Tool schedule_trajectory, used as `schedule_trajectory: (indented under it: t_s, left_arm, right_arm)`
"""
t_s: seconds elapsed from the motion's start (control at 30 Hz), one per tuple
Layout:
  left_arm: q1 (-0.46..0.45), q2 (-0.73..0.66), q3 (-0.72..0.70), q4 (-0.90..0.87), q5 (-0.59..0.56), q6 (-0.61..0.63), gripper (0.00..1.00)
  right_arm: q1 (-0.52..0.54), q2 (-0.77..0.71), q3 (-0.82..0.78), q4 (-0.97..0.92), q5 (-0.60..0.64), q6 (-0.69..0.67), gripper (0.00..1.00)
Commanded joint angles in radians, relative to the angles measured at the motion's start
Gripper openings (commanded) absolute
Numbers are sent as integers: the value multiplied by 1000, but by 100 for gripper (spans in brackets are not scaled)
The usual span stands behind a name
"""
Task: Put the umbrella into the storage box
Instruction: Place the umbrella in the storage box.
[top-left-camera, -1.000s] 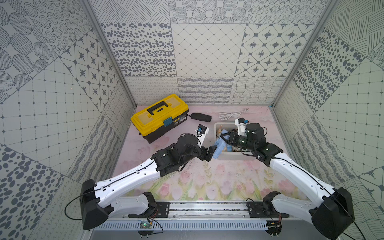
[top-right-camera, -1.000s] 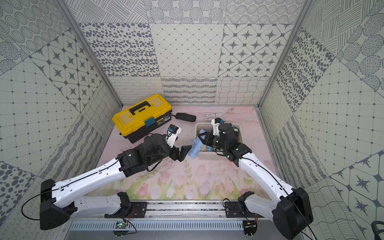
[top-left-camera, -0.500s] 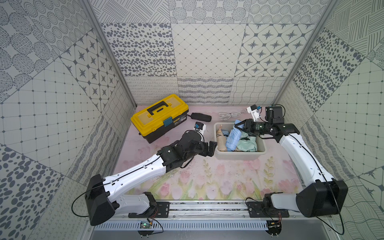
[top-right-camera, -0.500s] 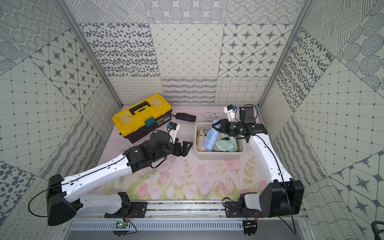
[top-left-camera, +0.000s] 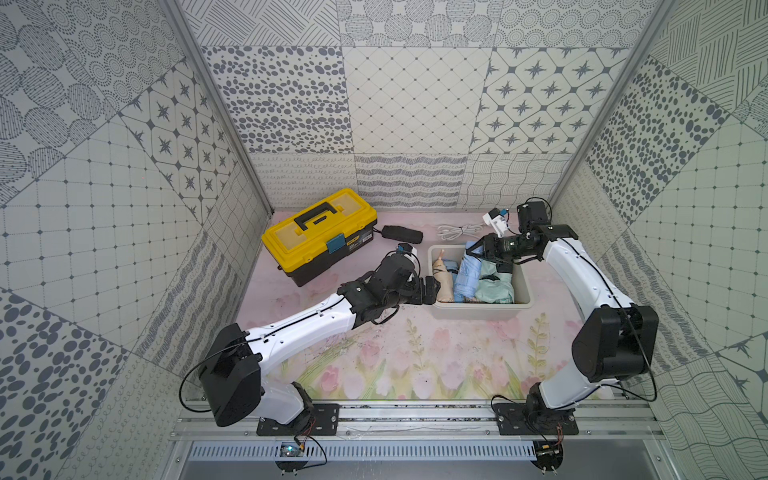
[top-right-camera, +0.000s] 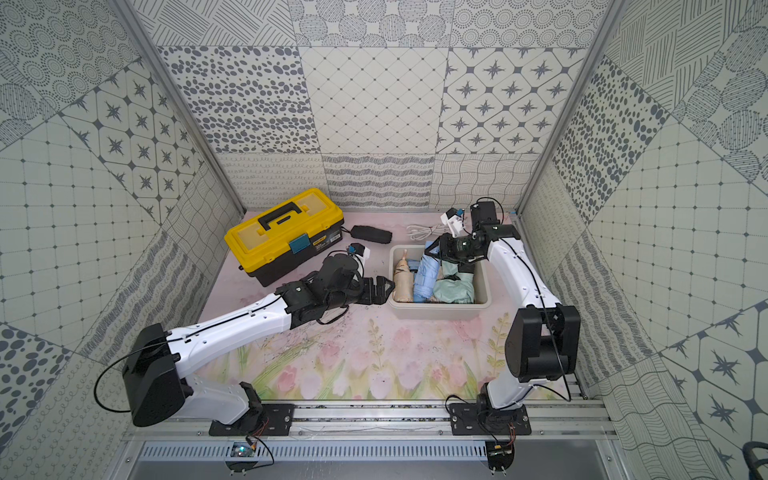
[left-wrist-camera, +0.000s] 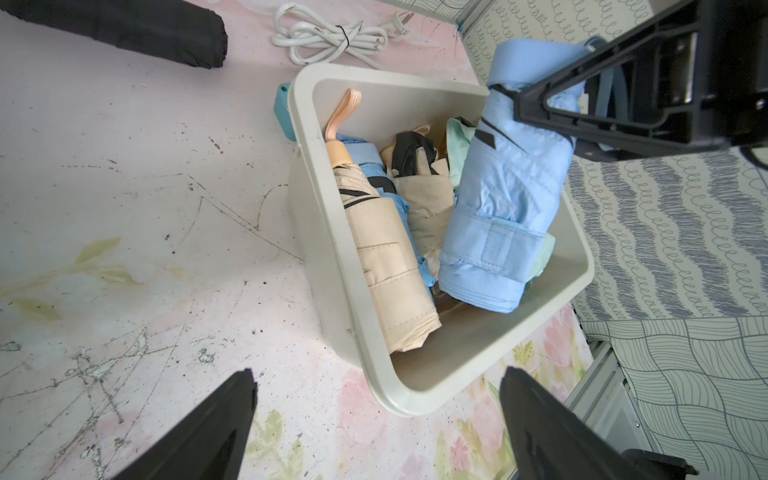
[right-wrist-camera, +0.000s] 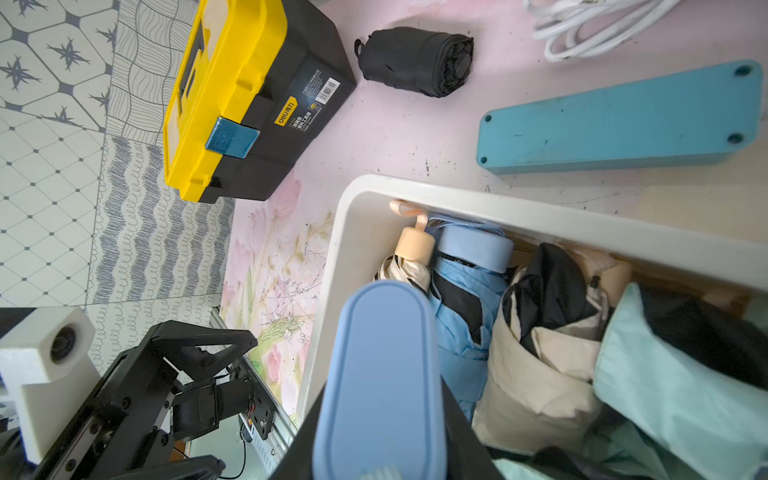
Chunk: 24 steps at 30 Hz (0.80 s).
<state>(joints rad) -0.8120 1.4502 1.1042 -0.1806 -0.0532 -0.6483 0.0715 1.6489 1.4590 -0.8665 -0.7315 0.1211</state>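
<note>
The light blue umbrella (left-wrist-camera: 503, 199) leans tilted in the storage box (left-wrist-camera: 332, 232), right of centre in both top views. Its lower end rests among a beige umbrella (left-wrist-camera: 382, 249) and a mint one (top-left-camera: 496, 286); its handle end sticks up past the rim. My right end effector (top-left-camera: 477, 252) is clamped on that upper part. My left end effector (top-right-camera: 386, 287) hangs spread wide and empty, just beside the box's left wall. On the counter (top-left-camera: 415, 353) above and left of the box lie a white cable (top-left-camera: 457, 230), a black folded umbrella (top-left-camera: 402, 234) and a yellow toolbox (top-left-camera: 320, 232).
</note>
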Motion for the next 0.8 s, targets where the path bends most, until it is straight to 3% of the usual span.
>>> schedule_trajectory:
  t_s: [0.0,0.27,0.3,0.47,0.53,0.6,0.77]
  left_arm:
    - [26,30,11,67,66,-37,97]
    - [48,72,29,57,94,-22,96]
    - [50,77,33,56,96,-19,96]
    - [59,90,56,34,85,32,96]
    - [65,93,70,15,68,67,96]
    - [71,97,91,-7,54,117,96]
    - [87,133,176,-83,-7,308,97]
  right_arm:
    - [-1,41,46,-30,-31,-52,18]
    - [44,130,67,-104,-96,-106,21]
    - [48,139,71,-115,-90,-113,24]
    - [57,142,84,-106,8,-110,63]
    - [58,111,85,-77,81,-107,70]
    - [57,69,78,-44,172,-102,74]
    - [57,-68,10,54,303,-89,75]
